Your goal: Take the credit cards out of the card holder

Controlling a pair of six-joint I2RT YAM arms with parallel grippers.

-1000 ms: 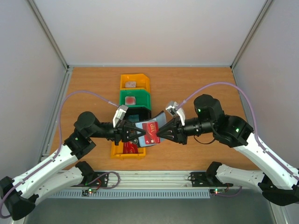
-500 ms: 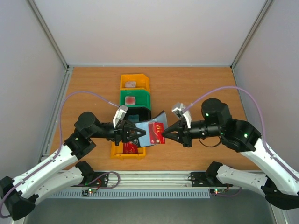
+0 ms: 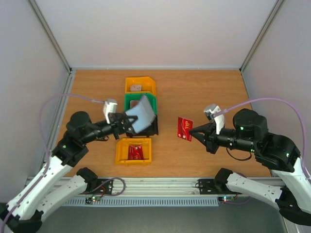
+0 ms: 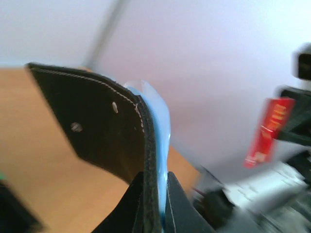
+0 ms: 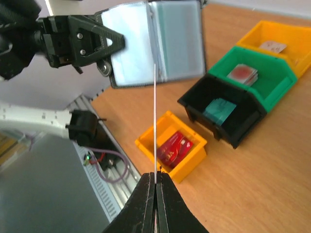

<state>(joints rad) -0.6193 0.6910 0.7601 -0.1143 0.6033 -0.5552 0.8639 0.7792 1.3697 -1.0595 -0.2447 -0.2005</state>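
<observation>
My left gripper [image 3: 127,121] is shut on the card holder [image 3: 142,114] and holds it open in the air over the green and black bins. In the left wrist view the card holder [image 4: 104,131] runs edge on between the closed jaws of the left gripper [image 4: 155,191], black outside and blue pockets inside. My right gripper [image 3: 193,131] is shut on a red credit card [image 3: 184,128], well clear of the holder, to its right. The right wrist view shows that card [image 5: 155,121] edge on as a thin line rising from the right gripper [image 5: 156,178], with the open card holder [image 5: 155,41] beyond it.
A row of bins stands left of centre: a far yellow bin [image 3: 128,86], a green bin [image 3: 129,100], a black bin [image 5: 197,104] with a teal card [image 5: 219,108], and a near yellow bin [image 3: 119,151] holding red cards [image 3: 135,153].
The right gripper has pulled the red card out of the holder and drawn back to the right. The left arm has moved the holder back and away over the bins.
</observation>
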